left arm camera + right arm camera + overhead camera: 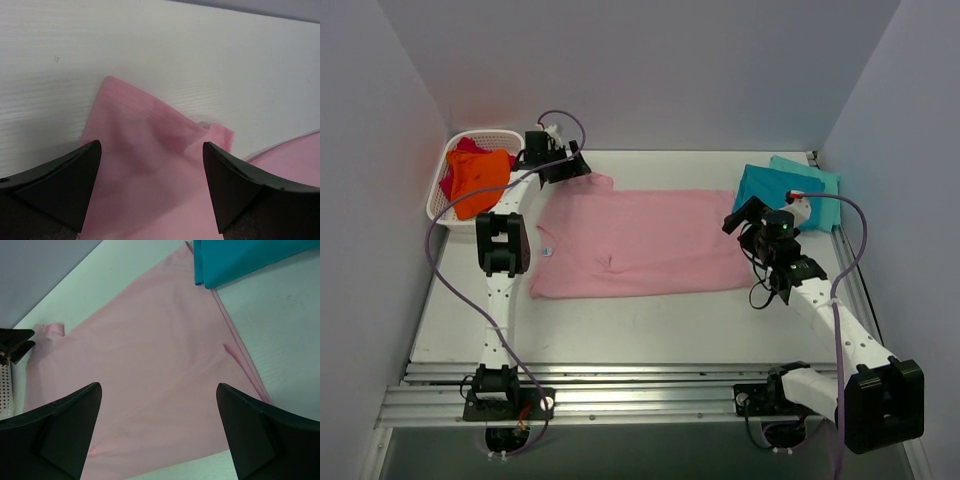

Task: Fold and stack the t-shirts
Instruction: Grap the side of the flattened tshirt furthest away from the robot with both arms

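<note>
The light pink t-shirt [640, 245] lies spread flat in the middle of the table, folded lengthwise. My left gripper [565, 165] is open over its far left sleeve corner; in the left wrist view the sleeve [145, 135] lies between the open left gripper [151, 144] fingers. My right gripper [745, 218] is open and empty above the shirt's right end; the right wrist view shows pink cloth [150, 340] under the right gripper [159, 385]. The folded teal tee [772, 190] sits on the lighter turquoise one [818, 180] at the far right, also seen in the right wrist view [235, 260].
A white basket [445, 190] at the far left holds orange [478, 180] and red clothes. Grey walls enclose the table on three sides. Bare white table [640, 330] runs between the shirt and the arm bases.
</note>
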You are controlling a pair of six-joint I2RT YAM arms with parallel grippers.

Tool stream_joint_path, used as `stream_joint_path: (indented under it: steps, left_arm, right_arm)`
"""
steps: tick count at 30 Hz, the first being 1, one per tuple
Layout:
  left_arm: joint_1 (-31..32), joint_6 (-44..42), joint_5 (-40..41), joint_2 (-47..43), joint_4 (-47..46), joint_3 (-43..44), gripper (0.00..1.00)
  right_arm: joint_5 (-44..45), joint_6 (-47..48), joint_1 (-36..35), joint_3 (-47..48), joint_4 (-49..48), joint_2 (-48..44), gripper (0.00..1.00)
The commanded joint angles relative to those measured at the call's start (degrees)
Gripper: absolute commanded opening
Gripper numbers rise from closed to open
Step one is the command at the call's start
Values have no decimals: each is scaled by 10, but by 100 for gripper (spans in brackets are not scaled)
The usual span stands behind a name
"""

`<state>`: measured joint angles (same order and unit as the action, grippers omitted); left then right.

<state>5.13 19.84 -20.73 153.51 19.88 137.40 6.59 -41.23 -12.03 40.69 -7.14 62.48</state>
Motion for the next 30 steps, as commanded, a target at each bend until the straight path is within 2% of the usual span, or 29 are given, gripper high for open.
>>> stream_joint_path:
  steps: [1,3,6,8,11,14,16,22,26,30]
  left_arm:
    - [-16,-6,3,-54,-50,11,91]
    - [-25,7,-28,-47,-58,11,91]
    - [-42,42,-60,-57,-126,-25,91]
    - [-49,49,-56,-44,-132,-19,91]
    - [-49,37,-35,19,-57,78,92]
    - [-49,51,-53,96,8,190,94]
    - [-49,66,-56,122,35,225,95]
    - [-35,65,-39,100,31,168,96]
    - [-3,22,0,114,74,183,96]
    - [6,37,-5,123,83,195,95]
  right_arm:
    - [12,12,3,-2,-20,4,95]
    - [12,12,4,-3,-24,9,95]
    - [13,12,3,-3,-26,16,95]
    - [11,12,3,-3,-26,20,94]
    - [7,12,3,-3,-31,25,94]
    - [0,11,3,-2,-35,33,94]
    - [-3,10,3,-1,-38,37,94]
    - [-14,6,4,-4,-43,42,95]
    - [-21,5,4,-5,-43,40,95]
    - [-21,5,5,-6,-40,37,95]
